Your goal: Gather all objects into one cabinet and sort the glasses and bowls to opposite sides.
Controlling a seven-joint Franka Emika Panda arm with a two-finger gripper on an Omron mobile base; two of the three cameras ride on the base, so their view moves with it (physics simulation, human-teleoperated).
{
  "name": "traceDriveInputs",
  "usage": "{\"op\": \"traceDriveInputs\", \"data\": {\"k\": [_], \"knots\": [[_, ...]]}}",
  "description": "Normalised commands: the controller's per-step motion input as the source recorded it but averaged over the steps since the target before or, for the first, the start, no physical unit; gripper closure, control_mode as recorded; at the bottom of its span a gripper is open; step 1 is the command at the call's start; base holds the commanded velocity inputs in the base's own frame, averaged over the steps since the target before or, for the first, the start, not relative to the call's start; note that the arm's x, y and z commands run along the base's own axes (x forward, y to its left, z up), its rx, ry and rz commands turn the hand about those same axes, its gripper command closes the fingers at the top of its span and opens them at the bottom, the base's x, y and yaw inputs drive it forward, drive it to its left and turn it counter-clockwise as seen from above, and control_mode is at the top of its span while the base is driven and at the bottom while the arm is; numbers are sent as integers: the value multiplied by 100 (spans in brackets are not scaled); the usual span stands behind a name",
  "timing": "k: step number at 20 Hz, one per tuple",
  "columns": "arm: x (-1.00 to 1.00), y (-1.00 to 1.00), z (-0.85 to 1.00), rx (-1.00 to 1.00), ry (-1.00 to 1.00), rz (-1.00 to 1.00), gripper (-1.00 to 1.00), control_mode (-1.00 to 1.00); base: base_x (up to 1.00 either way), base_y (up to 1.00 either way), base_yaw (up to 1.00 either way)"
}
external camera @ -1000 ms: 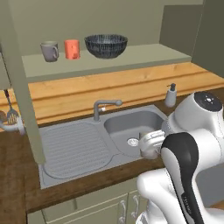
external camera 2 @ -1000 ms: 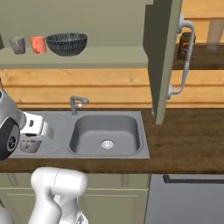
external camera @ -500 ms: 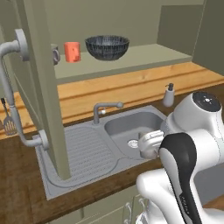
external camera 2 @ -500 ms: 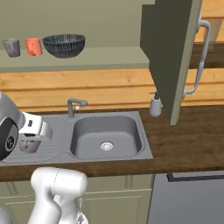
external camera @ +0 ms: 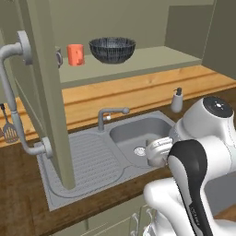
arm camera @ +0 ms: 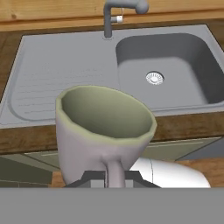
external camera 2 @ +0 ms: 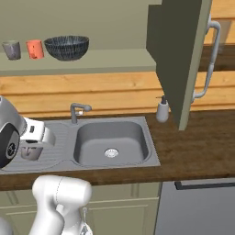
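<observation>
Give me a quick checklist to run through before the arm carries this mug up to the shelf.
1. Grip on the mug: ok, the gripper is shut on its handle, above the sink.
2. Mug upright: ok, its mouth faces up and nothing shows inside it.
3. Cabinet door: ok, it stands open and the shelf is in plain sight.
4. Free spot by the other cups: cannot tell, the grey mug and orange cup stand close together at the left end.
5. Bowl kept apart: not ok, it stands right beside the orange cup.
6. Path upward: cannot tell, the door's edge hangs close by.
</observation>
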Motion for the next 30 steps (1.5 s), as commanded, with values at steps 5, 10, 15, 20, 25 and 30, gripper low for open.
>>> {"op": "traceDriveInputs", "data": {"k": [5,10,15,20,25,30], "knots": [[0,0,0,0,0,0,100,100,80,19,0],[0,0,0,0,0,0,100,100,53,9,0],[4,3,0,-2,-9,2,100,-100,0,0,0],[-3,15,9,-10,-22,5,100,-100,0,0,0],[-15,6,22,-8,-28,3,100,-100,0,0,0],[-7,-11,61,11,-18,0,100,-100,0,0,0]]}}
